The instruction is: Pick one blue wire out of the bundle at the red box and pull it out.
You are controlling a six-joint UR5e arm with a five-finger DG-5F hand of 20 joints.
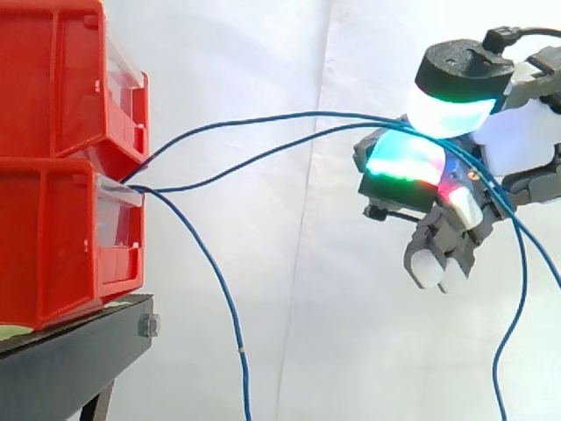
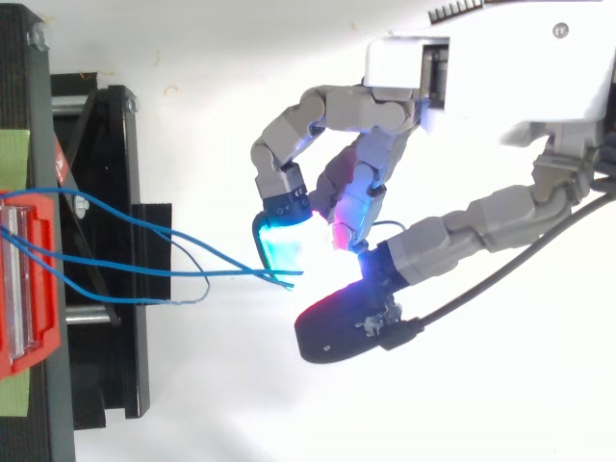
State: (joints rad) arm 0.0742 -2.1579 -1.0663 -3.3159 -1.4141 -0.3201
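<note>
Nothing legible showed anywhere. The blue wire (image 1: 307,112) pinched in the fingers (image 1: 403,162) carried no print that could be made out. Well away from the fingers, the red bins (image 1: 53,228) and their clear front panels (image 1: 118,215) bore no readable label. A green patch (image 2: 13,159), possibly tape, beside the bins looked blank.

upper bin (image 1: 53,79): sits on lower bin (image 1: 53,246)
lower bin: on stand (image 1: 70,360), at the stand edge facing the hand
wires (image 1: 289,113): leave the gap between the bin fronts and run right to the hand
hanging wire (image 1: 241,351): from the same gap, drops past the stand edge, between stand and hand
hand (image 1: 456,202): right of the bins, well apart, wires pinched between its pads
curtain (image 1: 307,289): behind everything
</note>
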